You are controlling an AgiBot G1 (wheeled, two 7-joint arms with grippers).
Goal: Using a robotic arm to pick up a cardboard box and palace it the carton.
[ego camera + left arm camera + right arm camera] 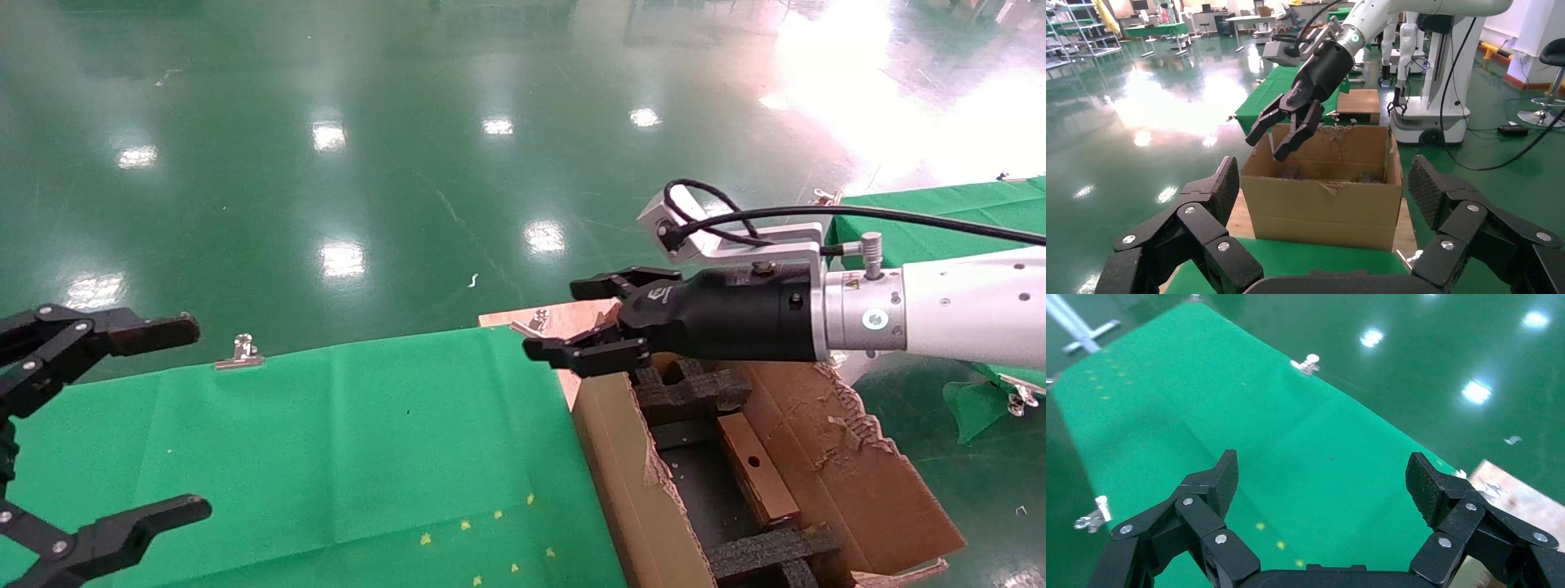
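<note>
While both arms hang above the work, the scene reads so:

Right arm (pixel 940 314): white, reaching in from the right, its black wrist slanting down above the carton's far end.
Right gripper (pixel 592 322): fingers spread wide and empty, poised over the carton's far left corner, just past the green cloth's right edge; the left wrist view shows it (pixel 1284 125) above the carton's rim, touching nothing.
Left gripper (pixel 122 420): fingers spread wide and empty, above the table's left edge.
Box (pixel 756 467): small, brown, flat, lying inside the carton between black foam inserts (pixel 695 388), with a round hole facing up.
Carton (pixel 629 482): flaps open, edges torn, standing on the table's bare wooden right end; in the left wrist view its plain side wall (pixel 1321 205) faces the camera.
Table (pixel 327 441): mostly covered in green cloth, with a metal clip (pixel 239 351) on its far edge.
</note>
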